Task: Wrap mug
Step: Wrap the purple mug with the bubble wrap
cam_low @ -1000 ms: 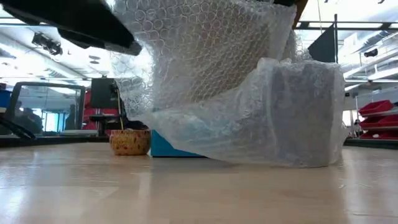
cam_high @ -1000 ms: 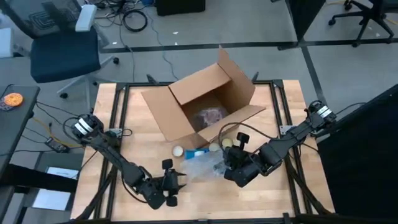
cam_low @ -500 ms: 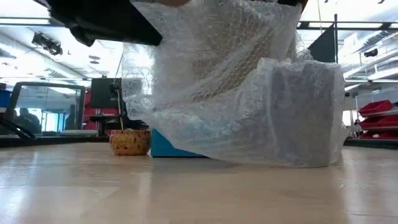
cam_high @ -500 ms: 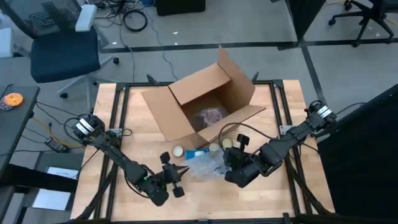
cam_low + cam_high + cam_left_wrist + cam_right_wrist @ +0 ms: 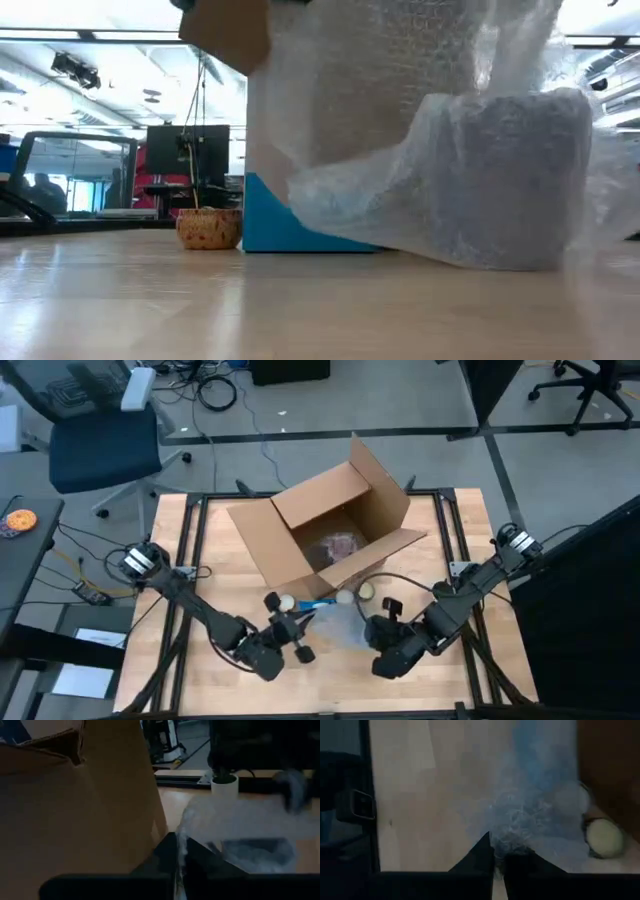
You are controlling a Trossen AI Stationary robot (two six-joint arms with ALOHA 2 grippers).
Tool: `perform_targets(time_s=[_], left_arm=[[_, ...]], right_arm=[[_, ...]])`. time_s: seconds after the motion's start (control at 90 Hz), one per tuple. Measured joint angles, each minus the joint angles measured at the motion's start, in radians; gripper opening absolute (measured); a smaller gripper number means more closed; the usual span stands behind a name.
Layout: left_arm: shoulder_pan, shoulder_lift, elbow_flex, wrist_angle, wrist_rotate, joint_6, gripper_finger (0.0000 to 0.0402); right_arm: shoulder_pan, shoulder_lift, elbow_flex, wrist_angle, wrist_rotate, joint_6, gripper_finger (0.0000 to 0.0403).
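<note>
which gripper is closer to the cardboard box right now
Left. The left gripper is pinching the bubble wrap just in front of the cardboard box; the right gripper grips the wrap's other end, farther from the box.

one cardboard box (image 5: 325,530), one bubble wrap sheet (image 5: 340,626), two arms

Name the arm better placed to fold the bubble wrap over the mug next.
Probably left: the left gripper pinches the bubble wrap edge and holds it raised. The right gripper pins wrap beside the mug.
</note>
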Motion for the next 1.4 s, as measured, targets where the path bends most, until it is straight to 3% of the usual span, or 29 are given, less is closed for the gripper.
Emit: perform_targets(time_s=[0.333,0.744,1.044,1.4], left_arm=[[0.058,0.016,0.0,0.14,0.144,0.026,0.0],[0.11,0.135,0.0,0.496,0.348,0.097,0.0],[0.137,0.216,0.0,0.649,0.422,0.083,0.0],[0.154,0.23,0.0,0.675,0.445,0.047,0.0]], right_arm=[[-0.102,0.0,-0.187,0.284,-0.151,-0.046,0.0],[-0.159,0.0,-0.231,0.297,-0.14,-0.081,0.0005],[-0.159,0.0,-0.231,0.338,-0.107,-0.142,0.0074],[-0.111,-0.041,-0.231,0.308,-0.126,-0.135,0.013]])
